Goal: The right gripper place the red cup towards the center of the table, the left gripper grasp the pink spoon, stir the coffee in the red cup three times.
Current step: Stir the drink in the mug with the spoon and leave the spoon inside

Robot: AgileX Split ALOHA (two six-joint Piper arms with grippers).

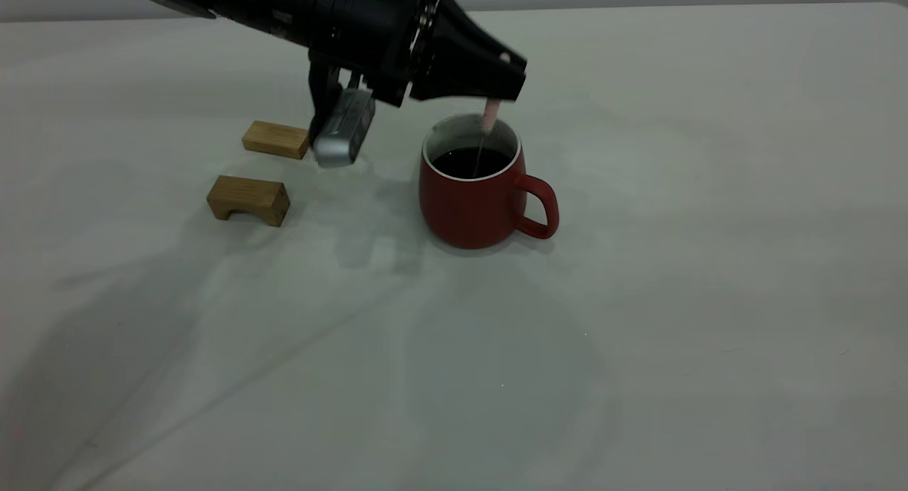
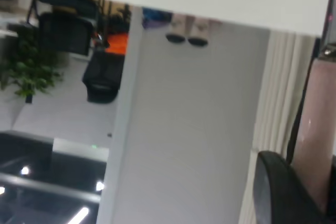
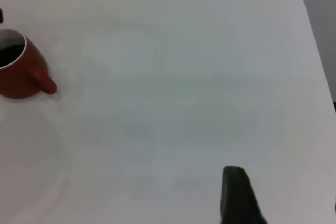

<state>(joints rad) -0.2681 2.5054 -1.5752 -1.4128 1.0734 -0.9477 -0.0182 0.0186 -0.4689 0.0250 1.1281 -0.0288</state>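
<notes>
The red cup [image 1: 474, 193] stands upright near the middle of the table [image 1: 709, 299], its loop handle turned toward the right arm's side, so the placing step looks finished and the stirring is the step in hand. It is a rounded, glazed mug with a white inside and rim, holding dark, glossy coffee [image 1: 469, 162]. The pink spoon [image 1: 489, 115] stands almost upright in it, pale matte handle up, its thin metal neck dipping into the liquid. The left gripper [image 1: 496, 92], a tapered black wedge, hangs just above the rim with its fingers closed on the handle top. The next move probably is to open the left gripper and let go of the spoon in the cup. Two tan wooden blocks [image 1: 248, 199] lie beside the cup, apart from it. The right gripper [image 3: 239, 195] sits well apart from the cup, only one dark finger visible, its jaws partly open.
</notes>
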